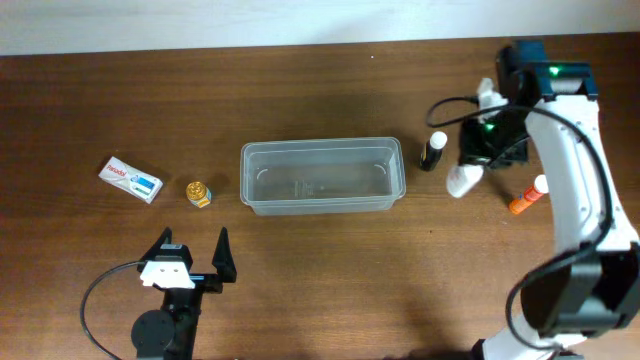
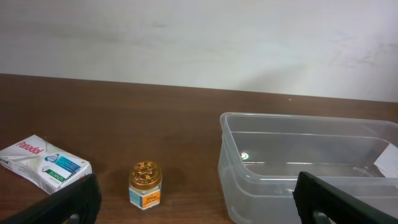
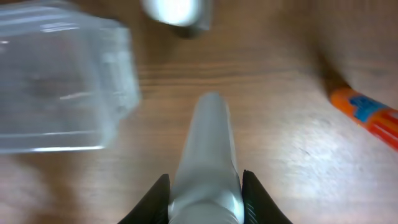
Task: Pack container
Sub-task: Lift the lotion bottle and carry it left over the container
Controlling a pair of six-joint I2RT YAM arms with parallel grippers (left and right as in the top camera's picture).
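The clear plastic container (image 1: 322,176) stands empty at the table's middle; it also shows in the left wrist view (image 2: 311,165) and the right wrist view (image 3: 59,84). My right gripper (image 3: 205,190) is shut on a white bottle (image 3: 208,155), held above the table right of the container, where the bottle (image 1: 462,180) shows in the overhead view. My left gripper (image 1: 192,262) is open and empty near the front edge. A small jar with a gold lid (image 1: 199,192) (image 2: 145,185) and a white and blue box (image 1: 131,179) (image 2: 43,163) lie left of the container.
A black bottle with a white cap (image 1: 432,151) stands just right of the container; its top shows blurred in the right wrist view (image 3: 176,14). An orange tube with a white cap (image 1: 527,196) (image 3: 365,116) lies at the far right.
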